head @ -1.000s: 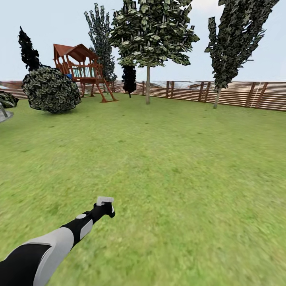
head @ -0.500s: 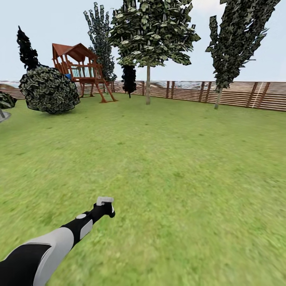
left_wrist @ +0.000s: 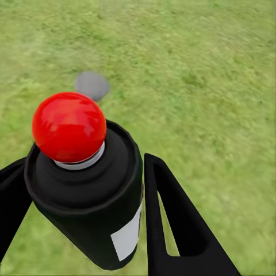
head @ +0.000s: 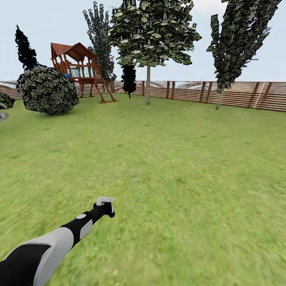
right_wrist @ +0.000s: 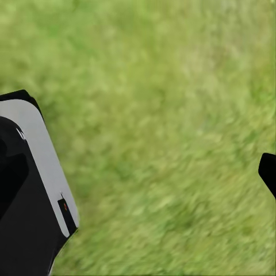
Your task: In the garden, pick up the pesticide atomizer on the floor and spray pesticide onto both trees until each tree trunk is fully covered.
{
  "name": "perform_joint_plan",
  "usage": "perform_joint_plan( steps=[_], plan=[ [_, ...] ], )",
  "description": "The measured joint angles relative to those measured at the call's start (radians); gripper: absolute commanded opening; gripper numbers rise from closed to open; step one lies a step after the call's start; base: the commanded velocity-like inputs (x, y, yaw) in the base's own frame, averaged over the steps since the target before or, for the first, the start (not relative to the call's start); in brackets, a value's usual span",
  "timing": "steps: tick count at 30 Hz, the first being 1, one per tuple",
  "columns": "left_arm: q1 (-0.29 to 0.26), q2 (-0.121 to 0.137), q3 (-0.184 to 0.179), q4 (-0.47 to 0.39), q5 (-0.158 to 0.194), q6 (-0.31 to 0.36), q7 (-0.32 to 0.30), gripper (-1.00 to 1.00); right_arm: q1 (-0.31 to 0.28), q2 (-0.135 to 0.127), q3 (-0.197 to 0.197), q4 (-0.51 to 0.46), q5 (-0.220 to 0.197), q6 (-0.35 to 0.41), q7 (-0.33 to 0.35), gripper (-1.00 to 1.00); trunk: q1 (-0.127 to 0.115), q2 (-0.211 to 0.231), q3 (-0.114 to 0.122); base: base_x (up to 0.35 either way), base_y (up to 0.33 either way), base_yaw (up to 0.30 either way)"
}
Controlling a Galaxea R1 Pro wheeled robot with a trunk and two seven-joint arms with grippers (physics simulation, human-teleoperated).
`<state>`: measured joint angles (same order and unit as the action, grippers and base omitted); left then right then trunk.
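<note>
While your left arm reaches out low over the lawn (head: pixel 167 167), your left hand (left_wrist: pixel 86 224) has its two black fingers (left_wrist: pixel 172 224) closed against the sides of the pesticide atomizer (left_wrist: pixel 92 195). In the left wrist view the can sits between those fingers, touching both, with its long axis running across them. Its red ball top (left_wrist: pixel 69 126) points up toward the wrist camera, away from the grass, and a white label patch shows on the dark body near the finger on one side. A small grey spot lies on the grass beyond the red top.

From your head view the left hand (head: pixel 105 206) appears small at the arm's far end, with a light grey piece on top; the atomizer itself is too small there to make out which way it tilts.

Far ahead of the hand, a tree (head: pixel 153 31) with a thin straight trunk (head: pixel 148 85) stands before the brown slat fence (head: pixel 238 95). A second tree (head: pixel 238 35) stands further to the right, its trunk (head: pixel 218 99) close to the fence. To the left of them are a wooden playset (head: pixel 79 67) and a round bush (head: pixel 47 90).

In the right wrist view you see blurred grass, a grey and black part of the robot's body, and one dark tip at the frame edge; I cannot tell how far your right hand is open.
</note>
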<state>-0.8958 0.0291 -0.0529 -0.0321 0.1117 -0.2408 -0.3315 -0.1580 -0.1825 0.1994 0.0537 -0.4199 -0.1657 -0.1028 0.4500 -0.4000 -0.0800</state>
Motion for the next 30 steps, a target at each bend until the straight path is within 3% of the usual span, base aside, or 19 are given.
perform_joint_plan(
  steps=[30],
  plan=[
    [0.0, -0.002, 0.0, 0.002, 0.0, 0.0, 0.0, -1.0, 0.0, 0.0, 0.0, 0.0, 0.001, 0.0, 0.0, 1.0, 0.0, 0.0, 0.0, 0.35, 0.0, 0.0]
  ],
)
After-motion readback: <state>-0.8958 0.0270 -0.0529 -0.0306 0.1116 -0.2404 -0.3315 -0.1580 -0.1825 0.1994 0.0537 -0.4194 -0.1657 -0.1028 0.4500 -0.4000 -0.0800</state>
